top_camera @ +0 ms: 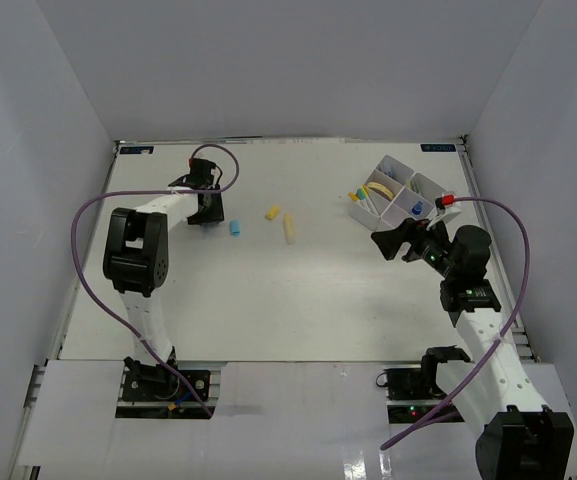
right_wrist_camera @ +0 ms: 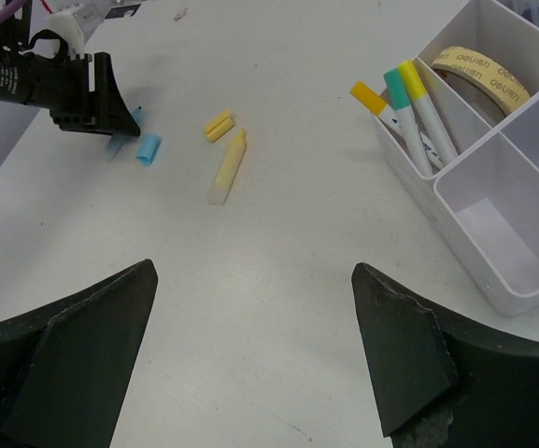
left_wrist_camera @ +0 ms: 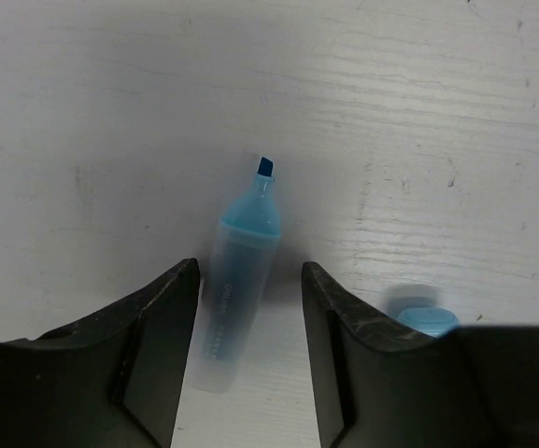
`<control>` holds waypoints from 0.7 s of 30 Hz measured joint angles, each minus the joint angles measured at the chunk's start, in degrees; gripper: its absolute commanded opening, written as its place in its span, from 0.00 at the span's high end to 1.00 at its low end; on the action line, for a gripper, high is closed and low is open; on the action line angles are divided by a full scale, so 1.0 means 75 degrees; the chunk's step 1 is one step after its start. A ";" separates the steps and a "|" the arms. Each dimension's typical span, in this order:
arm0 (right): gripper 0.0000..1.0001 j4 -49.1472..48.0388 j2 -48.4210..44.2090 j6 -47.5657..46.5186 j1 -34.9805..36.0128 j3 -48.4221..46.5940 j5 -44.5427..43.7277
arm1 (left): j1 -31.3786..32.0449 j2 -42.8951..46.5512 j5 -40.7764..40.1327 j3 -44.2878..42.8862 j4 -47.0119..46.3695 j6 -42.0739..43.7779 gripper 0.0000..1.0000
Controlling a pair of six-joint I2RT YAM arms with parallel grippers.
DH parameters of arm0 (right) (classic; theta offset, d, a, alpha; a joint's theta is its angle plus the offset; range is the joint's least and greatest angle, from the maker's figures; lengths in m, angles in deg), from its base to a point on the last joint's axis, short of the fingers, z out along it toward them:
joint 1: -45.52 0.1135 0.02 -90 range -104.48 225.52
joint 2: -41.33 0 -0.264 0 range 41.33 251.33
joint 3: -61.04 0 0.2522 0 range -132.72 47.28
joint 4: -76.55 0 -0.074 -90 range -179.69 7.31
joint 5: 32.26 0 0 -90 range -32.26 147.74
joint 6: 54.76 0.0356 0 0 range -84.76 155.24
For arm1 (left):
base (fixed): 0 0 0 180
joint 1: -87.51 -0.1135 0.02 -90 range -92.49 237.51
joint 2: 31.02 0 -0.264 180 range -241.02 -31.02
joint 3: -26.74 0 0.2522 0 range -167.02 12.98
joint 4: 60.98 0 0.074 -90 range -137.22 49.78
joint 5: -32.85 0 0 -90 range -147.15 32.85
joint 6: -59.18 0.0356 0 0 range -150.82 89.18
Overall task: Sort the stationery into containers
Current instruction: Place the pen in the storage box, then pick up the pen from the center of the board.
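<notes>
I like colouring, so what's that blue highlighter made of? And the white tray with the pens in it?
Blue highlighter: probably plastic, frosted and half see-through. The barrel looks milky and pale, and the tip is a darker blue.
White tray: likely hard plastic, smooth with a slight sheen. Its thin walls are straight and evenly white.

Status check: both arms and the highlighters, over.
Left gripper open, straddling uncapped blue highlighter. Right gripper open, empty, near tray. Blue cap loose alongside; nothing blocking.
</notes>
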 measured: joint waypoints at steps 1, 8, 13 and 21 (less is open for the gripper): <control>0.08 0.0020 0.0000 -0.0058 0.0012 0.0000 0.0003 | 0.0000 -0.0017 0.0012 -0.0020 0.0003 -0.0015 0.45; 0.06 0.0251 0.0012 -0.0402 0.0073 -0.0003 0.0087 | 0.0003 -0.0026 0.0058 -0.0044 0.0012 -0.0023 0.80; 0.06 0.0493 0.0023 -0.0583 0.0312 -0.0064 0.0146 | -0.0015 0.0254 0.0472 0.0221 0.0017 -0.0143 0.88; 0.03 0.0766 0.0318 -0.0530 0.2308 -0.0889 -0.0533 | 0.0085 0.2952 0.1909 0.1661 -0.0361 -0.0606 0.90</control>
